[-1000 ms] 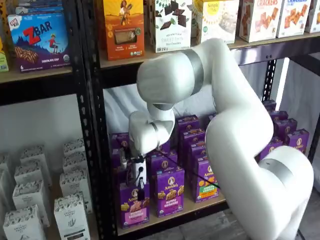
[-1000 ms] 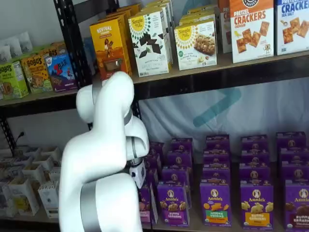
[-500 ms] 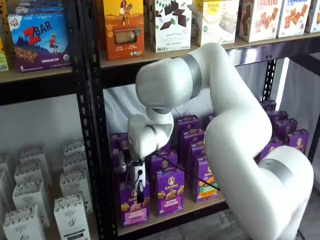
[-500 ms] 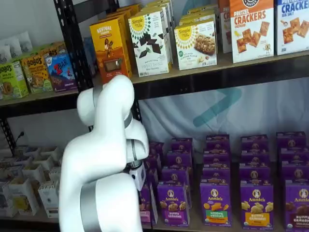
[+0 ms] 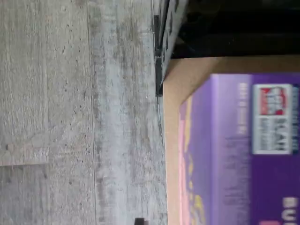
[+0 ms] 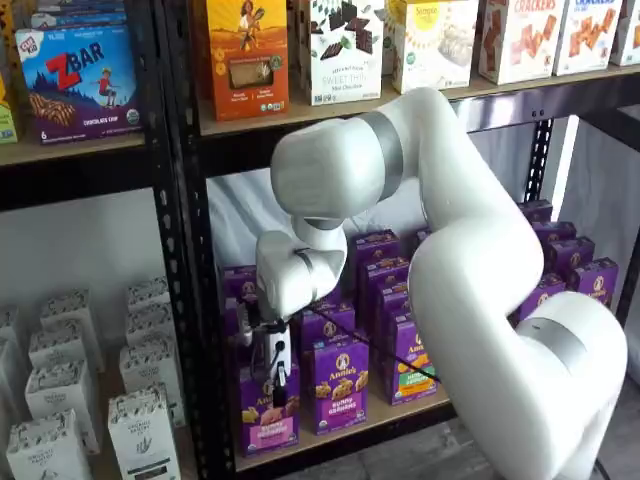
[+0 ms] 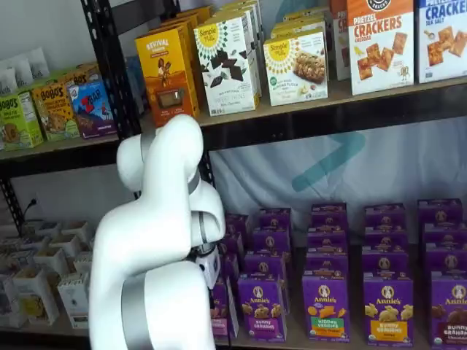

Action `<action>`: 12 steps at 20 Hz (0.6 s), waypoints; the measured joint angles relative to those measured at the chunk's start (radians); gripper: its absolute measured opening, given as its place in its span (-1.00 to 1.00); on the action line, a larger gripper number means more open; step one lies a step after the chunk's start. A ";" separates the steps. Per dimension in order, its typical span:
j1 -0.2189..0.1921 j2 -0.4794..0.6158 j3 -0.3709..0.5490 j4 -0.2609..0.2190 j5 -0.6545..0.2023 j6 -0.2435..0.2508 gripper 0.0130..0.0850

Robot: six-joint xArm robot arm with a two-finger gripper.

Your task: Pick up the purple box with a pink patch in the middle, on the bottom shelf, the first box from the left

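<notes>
Wrist view: purple box [image 5: 243, 154] on tan bottom shelf [image 5: 174, 93].

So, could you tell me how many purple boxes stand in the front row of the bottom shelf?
5, left to right: pink-label box half behind the arm, purple-label box, orange-green box, yellow-label box, brown-label box. More may sit past the picture's edge.

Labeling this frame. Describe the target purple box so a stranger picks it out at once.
Look at the bottom shelf, between the black uprights. The purple box is the front Annie's carton beside the left upright, under the gripper. Its low label band is pink; the neighbouring carton has a purple one.
</notes>
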 joint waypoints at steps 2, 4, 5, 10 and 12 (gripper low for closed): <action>0.000 0.002 -0.003 -0.003 0.002 0.003 0.44; -0.001 0.005 -0.006 -0.021 0.001 0.018 0.44; -0.001 0.006 -0.006 -0.023 0.000 0.020 0.44; -0.003 0.009 -0.008 -0.022 -0.005 0.017 0.44; -0.004 0.009 -0.008 -0.014 -0.003 0.009 0.33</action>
